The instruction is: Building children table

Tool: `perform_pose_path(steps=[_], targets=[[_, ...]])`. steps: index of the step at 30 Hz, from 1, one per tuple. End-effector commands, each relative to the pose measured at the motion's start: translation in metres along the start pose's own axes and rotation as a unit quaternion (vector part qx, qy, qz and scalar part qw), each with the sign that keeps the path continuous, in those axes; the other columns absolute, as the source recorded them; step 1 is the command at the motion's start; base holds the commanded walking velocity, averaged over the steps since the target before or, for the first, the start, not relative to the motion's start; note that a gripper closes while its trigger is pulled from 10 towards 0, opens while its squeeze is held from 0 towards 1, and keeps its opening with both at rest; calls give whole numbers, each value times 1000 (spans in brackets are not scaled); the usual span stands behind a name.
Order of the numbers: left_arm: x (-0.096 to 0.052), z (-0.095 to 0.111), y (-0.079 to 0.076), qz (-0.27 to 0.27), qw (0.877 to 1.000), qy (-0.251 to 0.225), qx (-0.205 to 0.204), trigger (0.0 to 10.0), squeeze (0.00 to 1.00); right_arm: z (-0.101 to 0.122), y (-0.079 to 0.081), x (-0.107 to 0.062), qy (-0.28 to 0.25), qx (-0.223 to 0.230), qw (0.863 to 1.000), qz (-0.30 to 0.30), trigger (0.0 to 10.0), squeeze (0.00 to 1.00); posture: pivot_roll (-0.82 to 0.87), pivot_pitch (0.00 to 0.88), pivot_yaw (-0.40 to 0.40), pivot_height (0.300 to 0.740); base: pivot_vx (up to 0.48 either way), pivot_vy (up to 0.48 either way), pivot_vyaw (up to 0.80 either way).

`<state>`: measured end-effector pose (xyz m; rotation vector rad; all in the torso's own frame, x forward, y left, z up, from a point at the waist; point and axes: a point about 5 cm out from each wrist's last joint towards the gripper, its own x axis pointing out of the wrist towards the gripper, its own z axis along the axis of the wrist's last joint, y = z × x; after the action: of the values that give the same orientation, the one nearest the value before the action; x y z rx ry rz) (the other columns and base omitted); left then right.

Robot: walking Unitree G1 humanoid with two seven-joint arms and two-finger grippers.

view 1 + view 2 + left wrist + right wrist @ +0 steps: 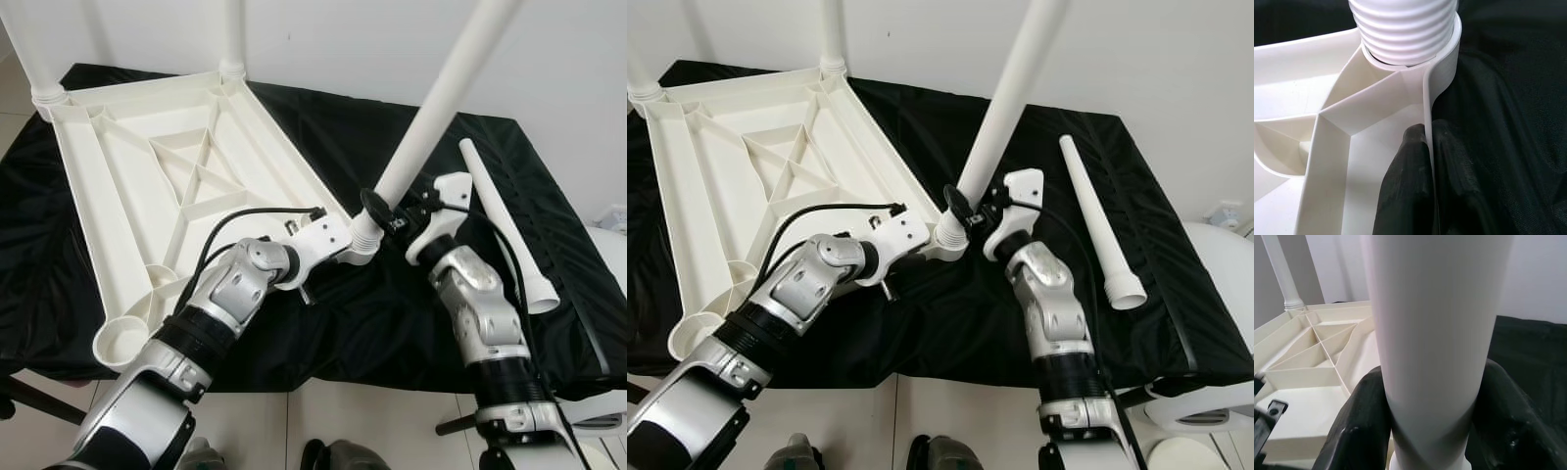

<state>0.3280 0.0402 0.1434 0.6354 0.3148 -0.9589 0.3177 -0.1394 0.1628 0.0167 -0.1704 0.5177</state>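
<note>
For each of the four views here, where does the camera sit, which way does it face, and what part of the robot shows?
Left eye view: head camera, looking down at the upturned tabletop on the black cloth; both silver arms show.
Right eye view: same scene, plus the loose leg.
Left wrist view: looks along the left gripper, jaws pinching the tabletop's rim below the threaded socket.
Right wrist view: looks along the right gripper, jaws clasping the white leg.
Both wrist views share this leg's corner.

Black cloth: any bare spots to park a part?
Free: cloth near edge between the two arms, and the far strip right of the tabletop. Crowded: the corner socket, where left gripper pinches the rim and right gripper holds the leg. Spare leg lies right.
</note>
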Motion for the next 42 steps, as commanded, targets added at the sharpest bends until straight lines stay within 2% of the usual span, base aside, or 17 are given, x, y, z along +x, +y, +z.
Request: perform_pose_path(steps=[1,17,23,25,42], targets=[[-5,-15,10,50,998,37,1,10000,0,-38,2,-13,89,20,996,-5,10000,0,71,70,-95,740,0,0,0],[-6,-15,13,55,998,38,2,10000,0,-36,6,-1,105,23,994,0,10000,0,75,77,-95,740,0,0,0],[-7,-15,14,58,998,38,4,10000,0,-39,7,1,113,35,993,-4,10000,0,75,77,-95,740,0,0,0],[-7,-15,15,58,998,38,5,10000,0,-41,8,4,124,51,991,-7,10000,0,73,77,-94,740,0,0,0],[-6,-13,14,56,998,34,7,10000,0,-33,5,23,118,51,991,-24,10000,0,74,76,-95,740,0,0,0]])
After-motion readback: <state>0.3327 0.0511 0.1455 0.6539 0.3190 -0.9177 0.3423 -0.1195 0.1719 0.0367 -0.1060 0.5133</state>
